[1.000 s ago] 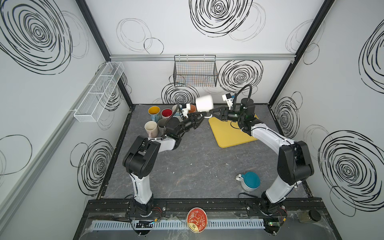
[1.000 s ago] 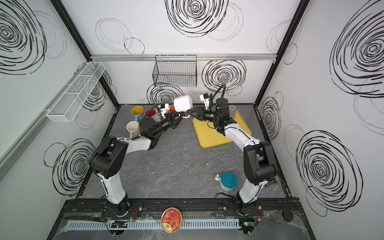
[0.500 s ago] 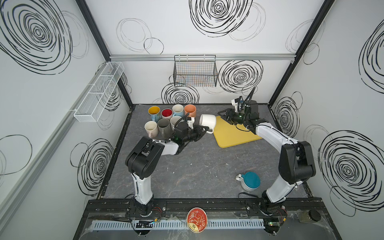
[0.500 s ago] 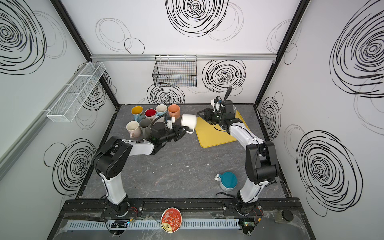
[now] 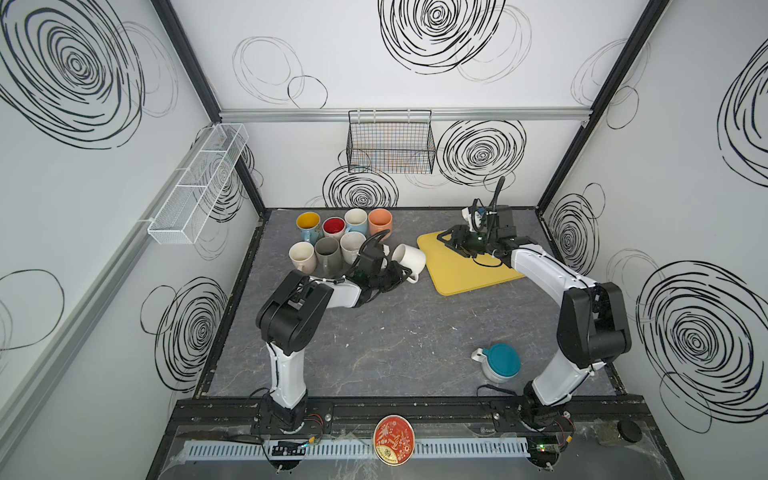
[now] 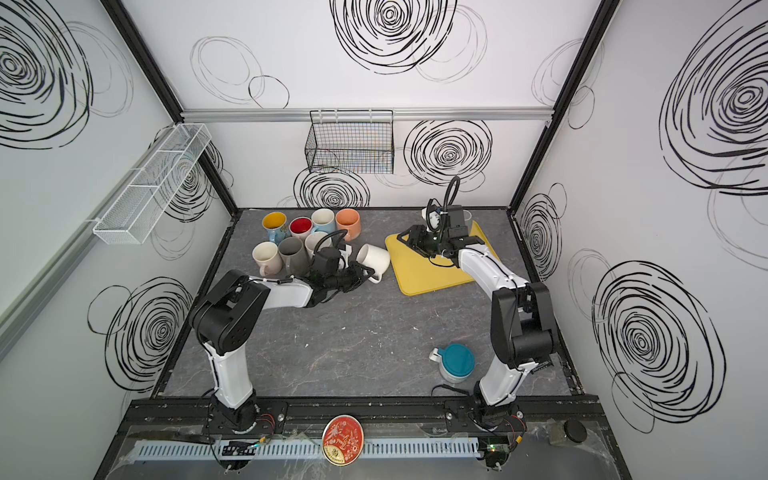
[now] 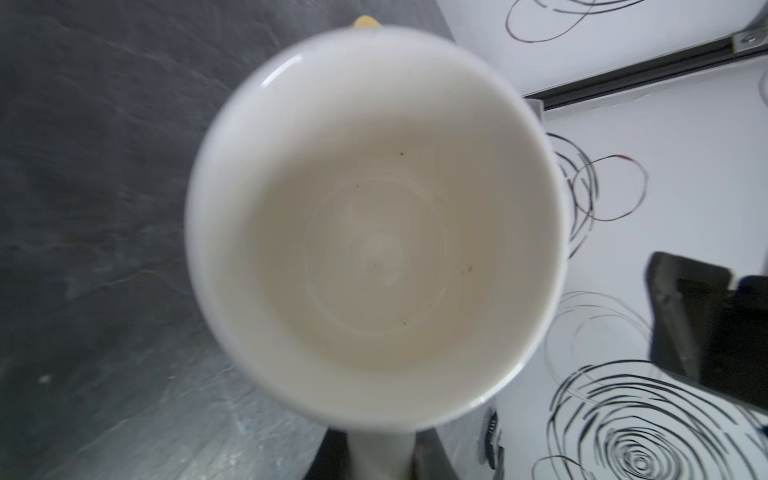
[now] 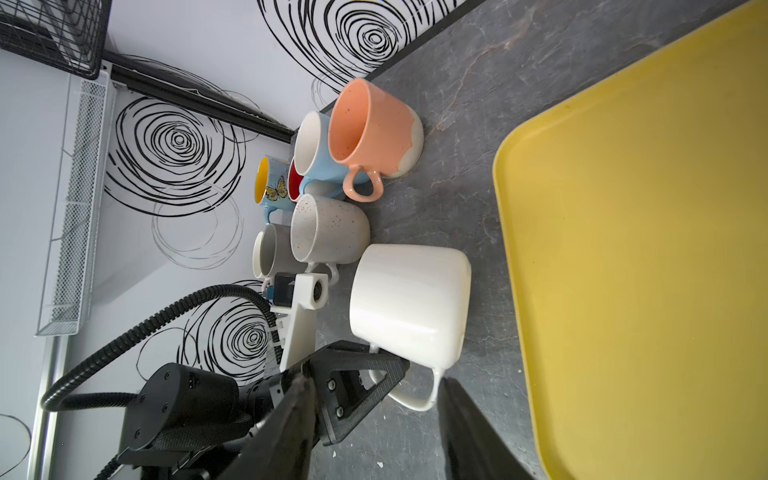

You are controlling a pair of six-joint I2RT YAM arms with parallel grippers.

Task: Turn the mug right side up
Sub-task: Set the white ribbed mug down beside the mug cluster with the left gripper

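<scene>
Right wrist view: left hand (image 8: 386,368) clamps the white mug (image 8: 409,301) by its handle (image 8: 422,401), likely the safest hold on slick, brittle ceramic; right hand (image 5: 451,242) spread, empty

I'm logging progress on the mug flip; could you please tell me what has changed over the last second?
The left gripper, shut on the handle of the white mug, brought it down from mid-air to table level beside the mug cluster. The right gripper, open, drew back from the mug to above the yellow tray. The mug cluster, tray and teal mug stayed put.
</scene>
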